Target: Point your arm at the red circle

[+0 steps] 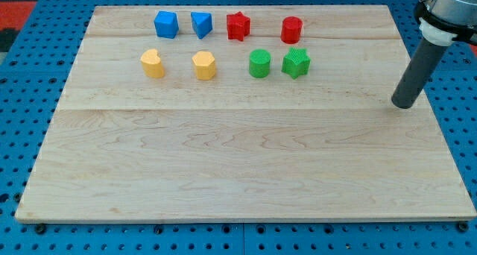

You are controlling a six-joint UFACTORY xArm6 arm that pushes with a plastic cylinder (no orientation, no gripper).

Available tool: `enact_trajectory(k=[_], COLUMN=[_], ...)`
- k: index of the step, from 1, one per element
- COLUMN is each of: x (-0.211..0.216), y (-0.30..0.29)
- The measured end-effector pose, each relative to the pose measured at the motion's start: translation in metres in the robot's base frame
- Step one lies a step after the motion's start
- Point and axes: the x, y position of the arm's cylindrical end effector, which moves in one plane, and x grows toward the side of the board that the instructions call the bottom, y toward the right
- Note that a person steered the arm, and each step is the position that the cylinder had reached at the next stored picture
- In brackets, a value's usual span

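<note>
The red circle (pixel 291 30) is a short red cylinder in the top row, toward the view's right. My tip (pixel 404 104) rests on the board at the right side, well to the right of and below the red circle, touching no block. A red star (pixel 238 25) sits to the left of the red circle. A green star (pixel 296 63) sits just below the red circle, with a green circle (pixel 260 63) to its left.
A blue cube (pixel 166 24) and a blue wedge-like block (pixel 201 24) sit at top left. A yellow heart (pixel 153 63) and a yellow hexagon (pixel 204 65) sit below them. The wooden board (pixel 246 165) lies on a blue pegboard.
</note>
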Motion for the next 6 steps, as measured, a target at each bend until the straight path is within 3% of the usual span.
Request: enact_trajectory(k=[6], x=[-0.018], y=[-0.004])
